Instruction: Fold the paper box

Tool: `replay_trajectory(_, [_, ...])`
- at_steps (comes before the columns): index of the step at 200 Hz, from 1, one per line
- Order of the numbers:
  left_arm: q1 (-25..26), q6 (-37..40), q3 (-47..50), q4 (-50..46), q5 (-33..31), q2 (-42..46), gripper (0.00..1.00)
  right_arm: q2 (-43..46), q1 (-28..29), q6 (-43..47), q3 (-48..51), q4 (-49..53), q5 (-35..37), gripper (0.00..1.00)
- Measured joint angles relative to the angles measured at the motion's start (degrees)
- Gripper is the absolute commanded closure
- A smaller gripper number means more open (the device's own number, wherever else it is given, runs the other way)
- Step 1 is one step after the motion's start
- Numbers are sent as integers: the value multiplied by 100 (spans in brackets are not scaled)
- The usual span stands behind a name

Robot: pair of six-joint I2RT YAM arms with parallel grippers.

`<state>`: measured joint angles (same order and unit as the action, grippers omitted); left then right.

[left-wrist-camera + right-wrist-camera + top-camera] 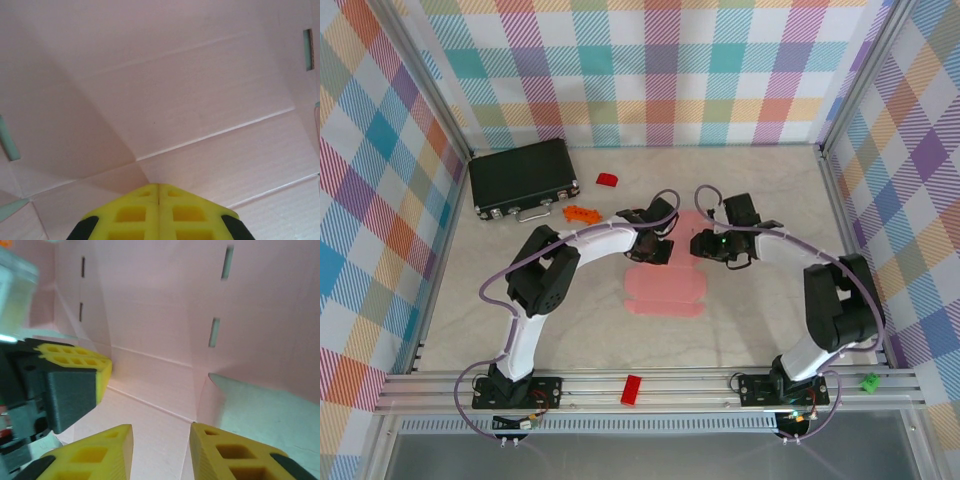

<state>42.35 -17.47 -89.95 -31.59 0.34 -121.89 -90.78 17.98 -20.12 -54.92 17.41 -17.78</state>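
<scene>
The pale-pink paper box (665,292) lies mid-table, its near part flat and its far part lifted between the two grippers. Creased panels and raised walls with slots show in the left wrist view (190,110) and in the right wrist view (160,305). My left gripper (658,248) is shut, and its yellow fingertips (159,192) press together against the card's inner floor with nothing between them. My right gripper (707,244) is open, its fingers apart over the pink floor (161,435) beside a wall's edge. The left gripper's yellow pad (75,360) is close by on the left.
A black case (525,178) sits at the back left. A small red block (607,179) and an orange piece (582,212) lie near it. Another red block (632,389) rests on the front rail, and a green piece (868,381) lies at the right.
</scene>
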Motion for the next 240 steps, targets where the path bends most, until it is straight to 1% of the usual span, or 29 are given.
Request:
replay_trajectory(5, [0,50,-70,-72,-31,-17,93,37,-2,20,-72,59,55,64])
replay_trajectory(31, [0,232,-483,-348,-114,-26,79,24,-20,195,-533,328,216,66])
replay_trajectory(40, [0,236,-555,-341,-131,15,77,-46,-33,269,-715,435,212,68])
replay_trajectory(52, [0,232,-533,-363,-138,138,77,-219,-35,321,-992,520,212,72])
replay_trajectory(56, [0,232,-490,-345,-142,205,78,-280,-35,323,-1080,544,205,74])
replay_trajectory(62, [0,208,-376,-313,-144,337,81,-404,-35,343,-1207,560,190,75])
replay_trajectory(84, [0,-26,328,-144,-127,988,100,-841,-33,372,-1528,634,92,78])
replay_trajectory(113, [2,-474,1460,278,203,1672,100,-1410,9,372,-1845,737,-11,80])
replay_trajectory(149, [46,-973,2420,708,422,1821,100,-1985,168,361,-2155,859,7,82])
replay_trajectory(200, [57,-1167,2695,841,339,1825,100,-2317,236,280,-2155,973,103,82])
replay_trajectory(240, [59,-1161,2793,824,-35,1884,100,-2286,225,144,-1788,789,96,82])
